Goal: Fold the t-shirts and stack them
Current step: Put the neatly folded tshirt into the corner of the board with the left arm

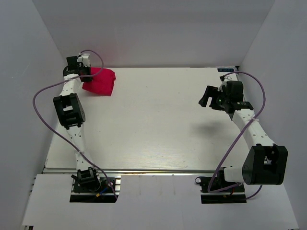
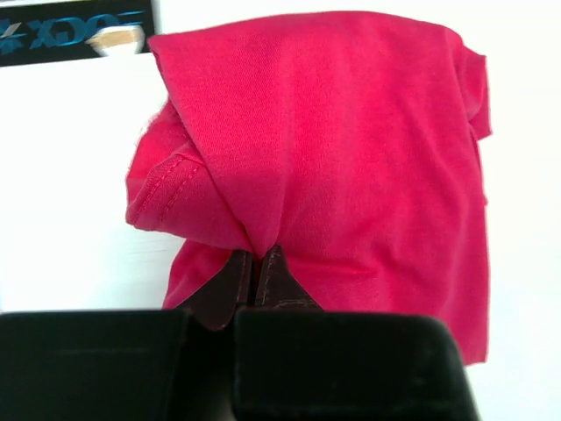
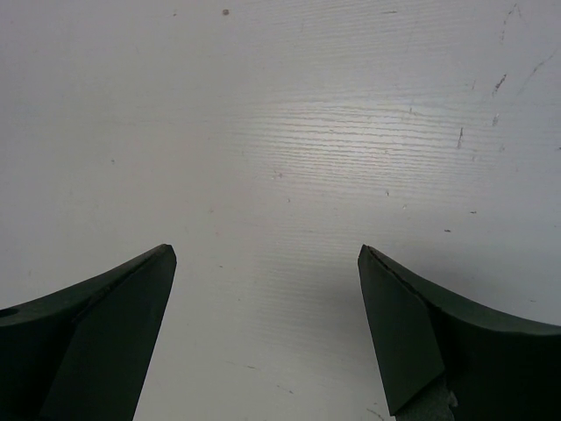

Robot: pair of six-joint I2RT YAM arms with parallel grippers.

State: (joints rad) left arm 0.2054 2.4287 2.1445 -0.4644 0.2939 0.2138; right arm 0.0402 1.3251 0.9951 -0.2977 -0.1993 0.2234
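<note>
The crimson-pink t-shirt [image 1: 100, 81] lies as a folded bundle at the far left corner of the white table [image 1: 158, 124]. My left gripper [image 1: 85, 74] is at its left edge and shut on a pinch of its cloth. In the left wrist view the t-shirt [image 2: 351, 149] fills most of the frame and my left gripper [image 2: 259, 254] grips a fold near its lower edge. No white tag shows. My right gripper [image 1: 207, 98] hovers open and empty over the right side of the table. In the right wrist view my right gripper [image 3: 267, 254] shows only bare table between its fingers.
White walls enclose the table on the left, back and right. A dark label [image 2: 74, 31] is on the surface at the far left corner beside the shirt. Purple cables [image 1: 45, 96] loop off both arms.
</note>
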